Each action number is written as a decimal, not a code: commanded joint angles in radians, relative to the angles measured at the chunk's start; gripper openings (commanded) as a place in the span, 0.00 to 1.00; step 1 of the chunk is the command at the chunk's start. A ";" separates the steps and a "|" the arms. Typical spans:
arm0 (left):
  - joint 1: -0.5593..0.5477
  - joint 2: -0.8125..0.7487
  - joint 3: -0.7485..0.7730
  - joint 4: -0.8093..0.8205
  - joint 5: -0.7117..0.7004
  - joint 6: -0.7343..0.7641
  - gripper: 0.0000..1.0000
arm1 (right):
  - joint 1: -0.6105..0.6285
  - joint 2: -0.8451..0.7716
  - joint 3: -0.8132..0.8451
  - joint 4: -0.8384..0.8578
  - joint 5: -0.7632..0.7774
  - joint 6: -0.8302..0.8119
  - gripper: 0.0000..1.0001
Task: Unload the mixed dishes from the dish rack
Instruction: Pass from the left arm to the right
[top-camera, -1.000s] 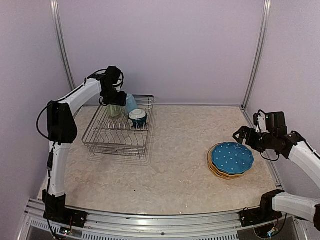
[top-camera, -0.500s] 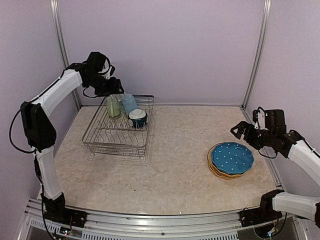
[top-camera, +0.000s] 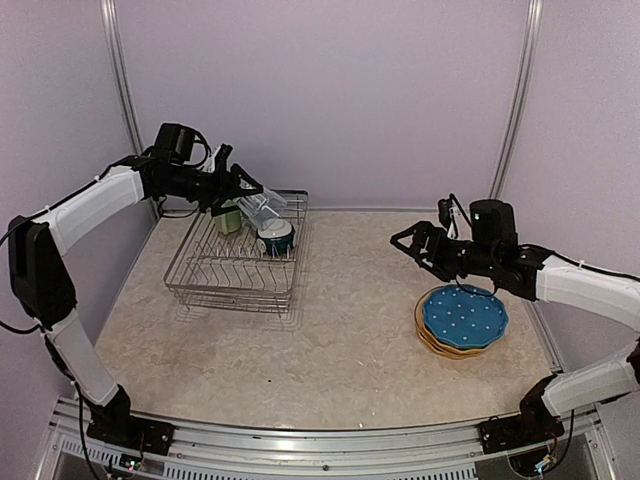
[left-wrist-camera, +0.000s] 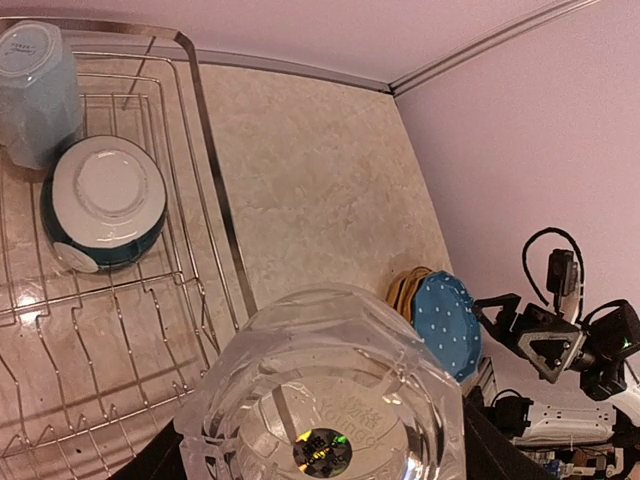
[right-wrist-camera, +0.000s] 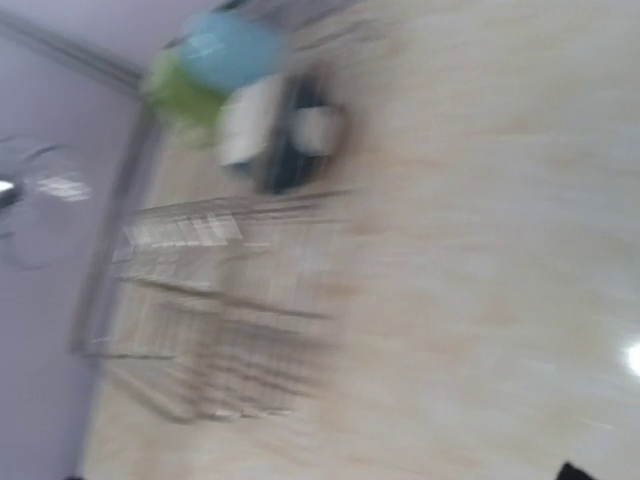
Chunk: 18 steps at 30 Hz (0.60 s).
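Small clear glass (top-camera: 262, 207) gripped by left tool (top-camera: 243, 188) above dish rack (top-camera: 228, 292); right tool (top-camera: 408, 242) spread open, nothing held.
On the counter (top-camera: 350, 340), the dish rack is placed at far left and a stack of plates (top-camera: 464, 315), blue dotted one on top, at near right. The dark-teal bowl (top-camera: 276, 235), light green mug (top-camera: 229, 218) and light blue mug (left-wrist-camera: 38, 90) are seen in the rack's far end. The glass is held clear of the wires. The right tool is positioned above the counter, just left of the plates.

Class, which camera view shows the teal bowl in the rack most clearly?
Left wrist: the teal bowl is close and sharp. Top external shows the bowl small; right wrist shows only a dark blur.
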 joint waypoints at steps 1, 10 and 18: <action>-0.030 -0.034 -0.025 0.125 0.105 -0.065 0.34 | 0.104 0.162 0.106 0.271 -0.039 0.100 1.00; -0.040 -0.031 -0.104 0.289 0.232 -0.207 0.33 | 0.193 0.454 0.268 0.653 -0.112 0.255 0.99; -0.071 0.004 -0.154 0.387 0.271 -0.268 0.32 | 0.212 0.631 0.400 0.823 -0.166 0.403 0.91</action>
